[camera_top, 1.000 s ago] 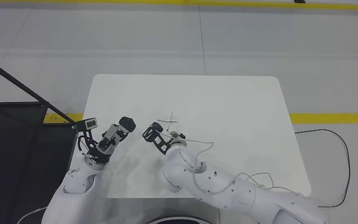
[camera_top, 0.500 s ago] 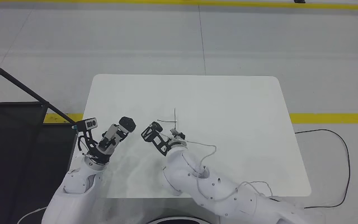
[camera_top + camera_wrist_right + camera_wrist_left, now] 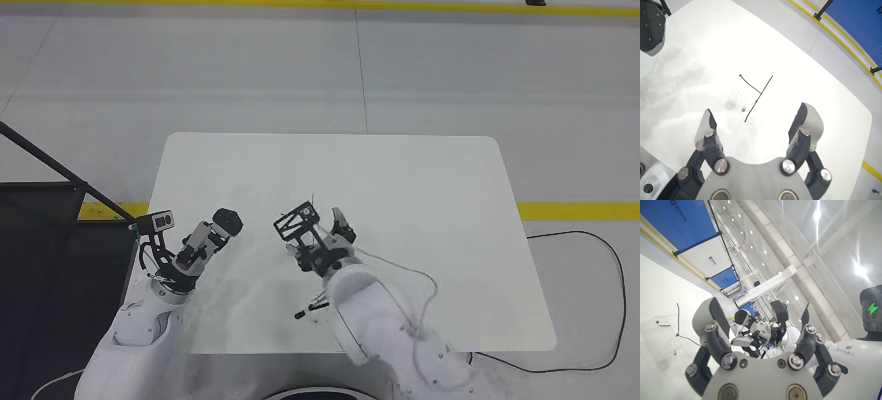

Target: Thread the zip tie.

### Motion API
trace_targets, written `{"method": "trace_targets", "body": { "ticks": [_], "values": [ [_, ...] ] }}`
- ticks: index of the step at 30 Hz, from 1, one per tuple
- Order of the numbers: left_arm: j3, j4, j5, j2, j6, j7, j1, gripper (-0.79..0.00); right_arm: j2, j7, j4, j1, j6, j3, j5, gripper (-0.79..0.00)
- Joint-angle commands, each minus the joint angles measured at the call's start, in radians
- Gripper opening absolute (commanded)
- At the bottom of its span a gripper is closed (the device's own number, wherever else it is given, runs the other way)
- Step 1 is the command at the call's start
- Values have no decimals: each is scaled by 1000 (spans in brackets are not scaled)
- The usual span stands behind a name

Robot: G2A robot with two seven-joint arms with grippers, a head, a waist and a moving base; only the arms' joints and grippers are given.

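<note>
Surface [image 3: 430, 180]: white, rounded corners, carrying two thin black zip ties near its middle.

Longer zip tie [image 3: 759, 97]: lies flat and nearly straight. A small thickening shows partway along its length.

Shorter zip tie [image 3: 750, 84]: lies flat with its rounded head at the free end. Its other end meets the longer tie, so the pair forms a rough T. Whether one strap passes through the other's head at that junction cannot be told from these views.

Right hand [image 3: 755, 111]: fingers spread wide, nothing between them. It is held above the surface just on the robot's side of the ties, pointed down at them, and touches neither. In the right wrist view the near end of the longer tie lies between the two ribbed pads [image 3: 797, 121], farther off.

Left hand [image 3: 761, 315]: fingers also spread and gripping nothing. It is held over the near left part of the surface, tilted upward toward the hall ceiling and well apart from both ties.

Other matter: a small brownish fleck [image 3: 743, 109] lies on the surface just beside the longer tie's near end, not touching it.
</note>
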Motion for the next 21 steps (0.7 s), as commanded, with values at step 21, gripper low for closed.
{"method": "trace_targets", "body": {
  "ticks": [21],
  "values": [
    [0,0,0,0,0,0,0,-1,50,-473,-244,-383,32,331,143,-1]
  ]
}}
